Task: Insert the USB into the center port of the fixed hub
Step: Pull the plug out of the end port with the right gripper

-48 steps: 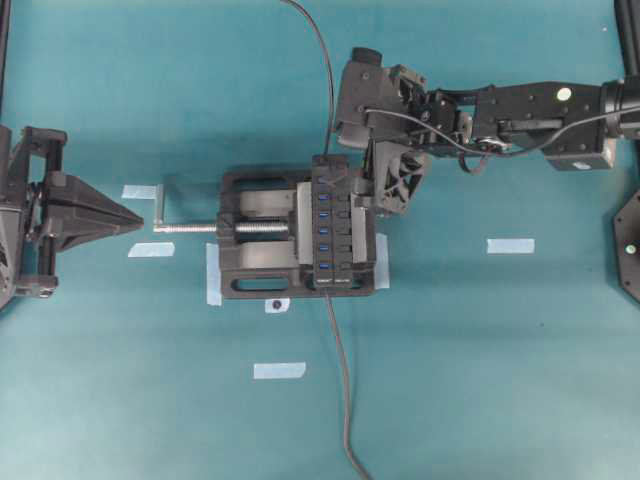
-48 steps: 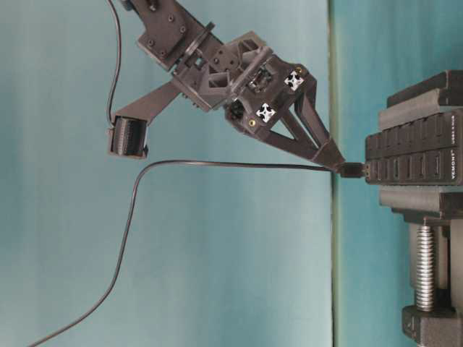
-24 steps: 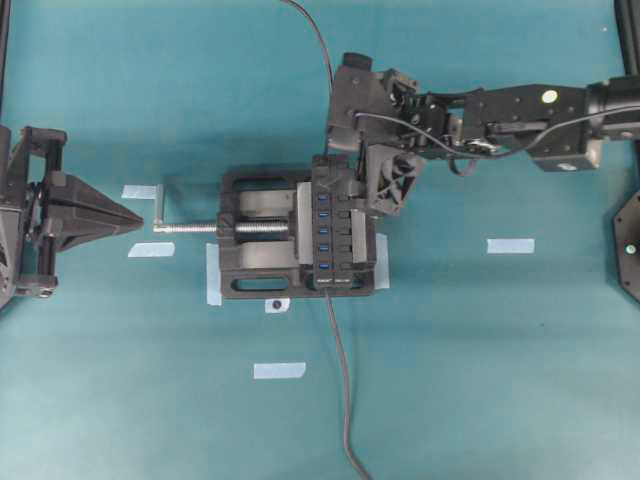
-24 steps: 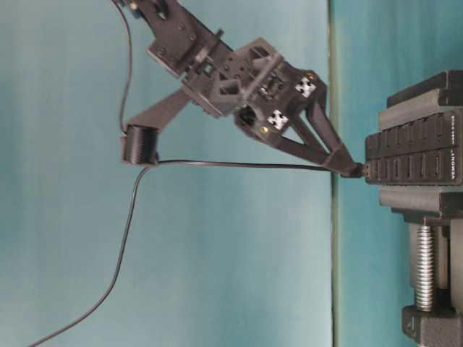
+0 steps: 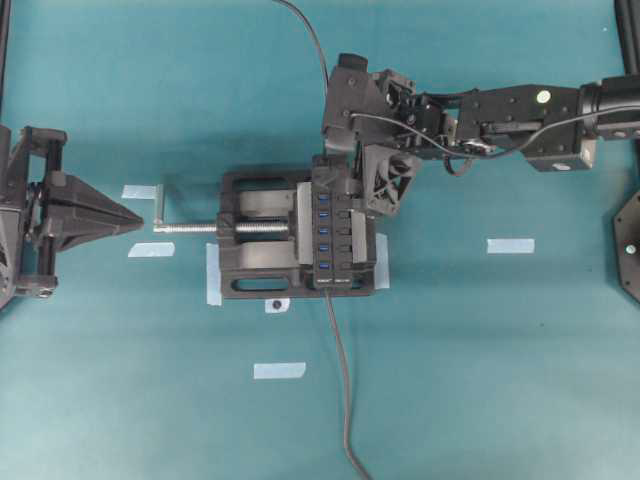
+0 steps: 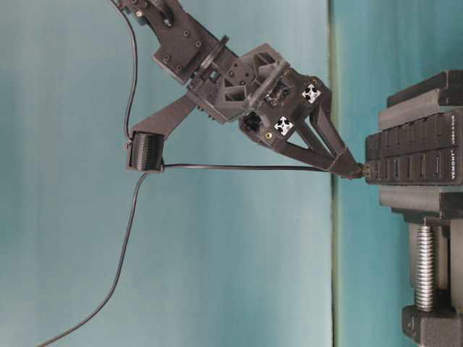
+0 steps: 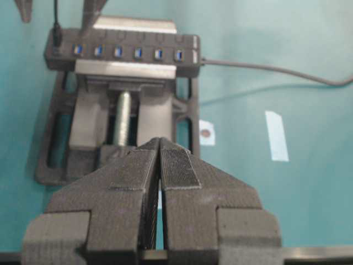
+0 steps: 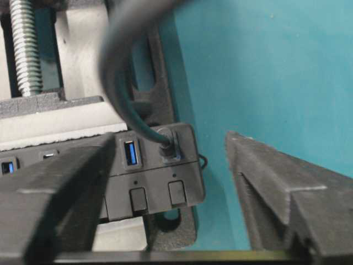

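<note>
The fixed hub is a black bar clamped in a vise, with a row of blue ports. The USB sits plugged into the end slot at the far end of the row, seen too in the left wrist view as the USB. Its thin cable runs away from the hub. The center port shows bare blue. My right gripper stands open, one finger on either side of the plug without touching it. My left gripper is shut and empty, pointing at the vise from the left.
The black vise has a silver screw handle reaching toward my left gripper. The hub's own cable trails to the near edge. Tape strips lie on the teal mat. The right wrist camera rests against the USB cable.
My right arm has shifted a little toward the hub's far end and tilted, bringing its fingertips closer around the plug. The jaws have narrowed slightly. The left arm has not moved.
</note>
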You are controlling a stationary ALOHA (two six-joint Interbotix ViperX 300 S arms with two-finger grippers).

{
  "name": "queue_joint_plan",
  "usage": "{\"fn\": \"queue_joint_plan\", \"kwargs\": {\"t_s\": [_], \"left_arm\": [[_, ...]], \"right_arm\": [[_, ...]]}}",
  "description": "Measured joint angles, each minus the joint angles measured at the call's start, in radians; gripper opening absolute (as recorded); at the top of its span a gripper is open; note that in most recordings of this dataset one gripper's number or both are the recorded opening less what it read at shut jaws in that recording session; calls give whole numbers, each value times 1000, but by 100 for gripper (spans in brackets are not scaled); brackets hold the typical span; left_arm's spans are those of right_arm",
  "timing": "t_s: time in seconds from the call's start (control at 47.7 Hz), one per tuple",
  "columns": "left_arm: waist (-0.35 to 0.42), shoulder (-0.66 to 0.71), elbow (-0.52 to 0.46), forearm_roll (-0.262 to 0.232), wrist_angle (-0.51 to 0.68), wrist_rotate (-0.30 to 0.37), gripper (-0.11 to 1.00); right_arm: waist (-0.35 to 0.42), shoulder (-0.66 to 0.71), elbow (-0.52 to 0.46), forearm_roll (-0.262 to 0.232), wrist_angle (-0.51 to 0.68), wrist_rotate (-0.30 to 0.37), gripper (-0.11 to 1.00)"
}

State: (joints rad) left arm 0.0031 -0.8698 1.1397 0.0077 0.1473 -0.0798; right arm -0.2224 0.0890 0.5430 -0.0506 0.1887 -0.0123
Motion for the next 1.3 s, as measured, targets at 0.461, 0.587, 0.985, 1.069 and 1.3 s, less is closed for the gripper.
{"fn": "queue_joint_plan", "kwargs": {"t_s": [0.461,0.587,0.985,1.069,1.3], "left_arm": [[0,3,-2,0,-2,0,0],[0,3,-3,0,0,0,0],[0,5,-9,2,0,0,0],[0,5,-9,0,-2,0,0],[0,5,-9,0,0,0,0]], "right_arm": [[3,5,0,2,-12,0,50],[5,11,-2,2,-12,0,50],[9,17,-3,3,-14,2,24],[9,17,-3,3,-14,0,14],[9,17,-3,9,-14,12,10]]}}
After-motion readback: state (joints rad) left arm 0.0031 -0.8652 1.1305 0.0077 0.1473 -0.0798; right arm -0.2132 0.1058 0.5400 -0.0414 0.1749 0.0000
